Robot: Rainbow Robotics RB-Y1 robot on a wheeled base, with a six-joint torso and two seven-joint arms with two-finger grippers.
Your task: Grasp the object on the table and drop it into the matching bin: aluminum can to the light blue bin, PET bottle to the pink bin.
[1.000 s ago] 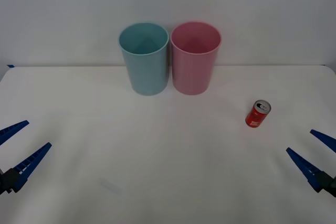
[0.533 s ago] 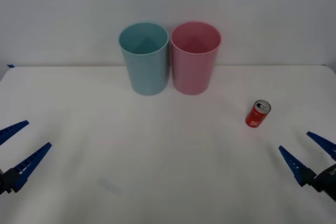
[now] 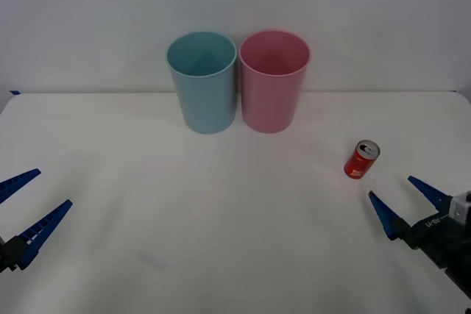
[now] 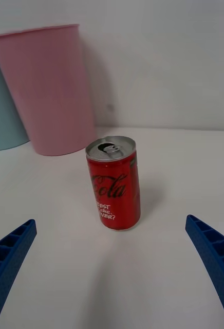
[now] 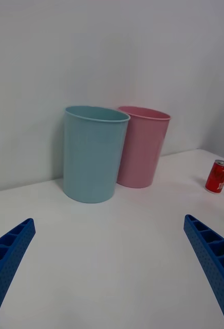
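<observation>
The red aluminum can with a silver top stands upright on the white table, to the right of the bins. In the right wrist view the can stands straight ahead, between the fingers' lines and a little beyond their tips. My right gripper is open, just short of the can on its near right. The light blue bin and the pink bin stand side by side at the table's back. My left gripper is parked open at the near left.
The two bins touch or nearly touch each other and stand just before a plain white wall. From the left wrist the light blue bin, pink bin and can all show far ahead.
My right gripper has moved forward and to the left, closing in on the can. The left arm, the can and the bins have not moved.
</observation>
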